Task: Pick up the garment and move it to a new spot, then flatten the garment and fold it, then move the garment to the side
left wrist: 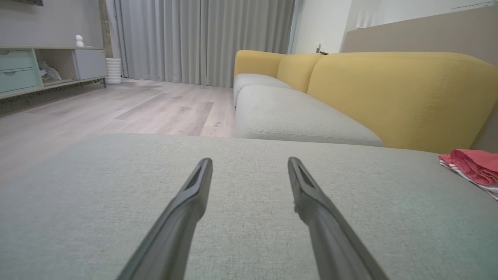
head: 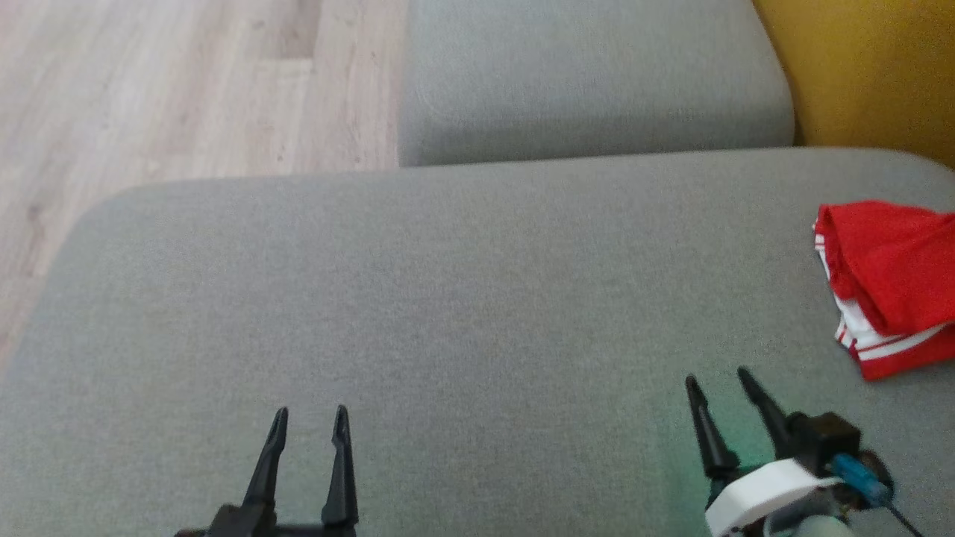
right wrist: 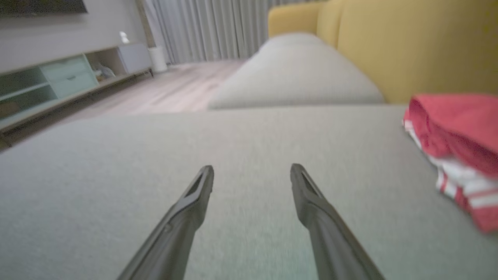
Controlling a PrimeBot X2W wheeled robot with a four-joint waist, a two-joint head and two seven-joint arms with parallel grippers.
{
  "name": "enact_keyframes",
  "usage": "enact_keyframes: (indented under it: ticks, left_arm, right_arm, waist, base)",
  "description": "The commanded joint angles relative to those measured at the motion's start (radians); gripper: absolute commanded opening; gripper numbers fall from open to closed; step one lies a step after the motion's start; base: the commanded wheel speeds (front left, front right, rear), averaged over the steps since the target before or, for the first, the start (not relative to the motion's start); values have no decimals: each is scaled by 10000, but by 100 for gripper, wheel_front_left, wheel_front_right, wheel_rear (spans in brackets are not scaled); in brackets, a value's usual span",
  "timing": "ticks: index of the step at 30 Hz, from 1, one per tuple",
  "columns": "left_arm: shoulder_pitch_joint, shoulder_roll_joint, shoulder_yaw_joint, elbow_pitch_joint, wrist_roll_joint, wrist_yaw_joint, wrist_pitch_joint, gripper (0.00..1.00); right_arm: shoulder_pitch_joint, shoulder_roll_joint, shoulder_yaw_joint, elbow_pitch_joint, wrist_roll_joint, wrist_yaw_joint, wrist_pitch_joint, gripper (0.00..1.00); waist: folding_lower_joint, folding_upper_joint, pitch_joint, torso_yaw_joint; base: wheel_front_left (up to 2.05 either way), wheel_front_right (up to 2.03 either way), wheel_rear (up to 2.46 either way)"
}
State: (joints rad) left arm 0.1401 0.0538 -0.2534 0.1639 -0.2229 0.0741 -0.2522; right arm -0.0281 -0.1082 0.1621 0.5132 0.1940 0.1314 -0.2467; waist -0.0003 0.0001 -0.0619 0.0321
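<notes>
Nearest, at the lower left of the head view, the left gripper (head: 311,410) hangs over the grey seat cushion (head: 477,298), its two dark fingers spread apart with nothing between them. At the lower right, the right gripper (head: 716,375) likewise stands with its fingers spread and empty, tilted slightly leftward, above a white wrist band (head: 761,492) and a blue fitting (head: 858,473). Beyond and to the right of the right gripper, apart from its fingertips, lies the garment (head: 888,276): a red cloth with white stripes, bunched into a compact heap on the cushion's right side and cut by the frame edge. The right wrist view, somewhat blurred, places the heap right of that gripper's fingers. Farther off, a second grey cushion (head: 589,74) adjoins the first, flanked on the right by a yellow backrest (head: 873,67). To the left runs pale wooden floor (head: 186,89). Farthest, in the left wrist view, grey curtains (left wrist: 202,39) and a low cabinet (left wrist: 23,70) line the room's walls.
</notes>
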Motion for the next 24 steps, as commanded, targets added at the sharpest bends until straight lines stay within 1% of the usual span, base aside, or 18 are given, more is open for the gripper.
enact_keyframes:
  ticks: [1,3,5,7,9,15,24]
  left_arm:
    - [-193,-36,397,-354,134,93,-95,100]
    - [55,-36,475,-453,225,174,-95,100]
    - [325,-36,541,-562,338,239,-95,100]
    - [583,-36,617,-662,397,333,-95,100]
    - [782,-36,697,-753,400,419,-95,100]
    - [1067,-36,854,-864,462,508,-95,100]
    - [1060,-36,1034,-808,678,409,-95,100]
  right_arm:
    - [-182,-38,88,-694,-238,-7,-139,100]
    - [396,135,-265,-1688,-624,-7,-144,100]
    - [1035,258,-480,-2365,-1032,-7,-146,100]
    - [1538,347,-504,-2824,-1269,-7,-148,100]
    - [1898,427,-544,-3082,-1255,-7,-148,100]
    - [2271,533,-504,-3247,-1182,-7,-149,100]
    - [2206,574,-508,-3218,-1091,-7,-150,100]
  waist:
    - [3,-1,-292,139]
    - [3,-1,-520,175]
    - [3,-1,-721,203]
    - [3,-1,-888,218]
    - [3,-1,-1029,229]
    - [3,-1,-1289,190]
    - [3,-1,-1407,115]
  base:
    - [0,0,0]
    - [0,0,0]
    - [0,0,0]
    - [0,0,0]
    - [0,0,0]
    - [0,0,0]
    - [0,0,0]
